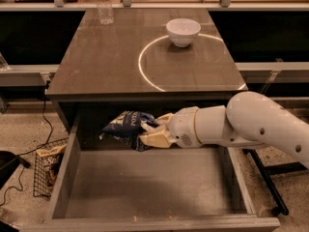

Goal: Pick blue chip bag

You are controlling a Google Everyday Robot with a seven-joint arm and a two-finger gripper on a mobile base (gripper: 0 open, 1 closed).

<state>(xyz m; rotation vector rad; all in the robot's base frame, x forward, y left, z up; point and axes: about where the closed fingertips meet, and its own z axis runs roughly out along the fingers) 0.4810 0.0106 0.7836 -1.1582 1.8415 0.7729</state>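
The blue chip bag [124, 125] is a crumpled navy foil bag with white lettering. It hangs inside the open drawer [145, 187], just below the table's front edge and above the drawer floor. My gripper [150, 132] comes in from the right on a thick white arm [251, 124]. Its tan fingers [155, 139] are shut on the bag's right side and hold it off the drawer floor.
A white bowl [183, 31] stands on the dark table top [96, 62] at the edge of a white ring marking [145, 76]. A water bottle [103, 5] stands at the far edge. A wire basket with a tan-and-brown snack bag [48, 166] sits on the floor at the left.
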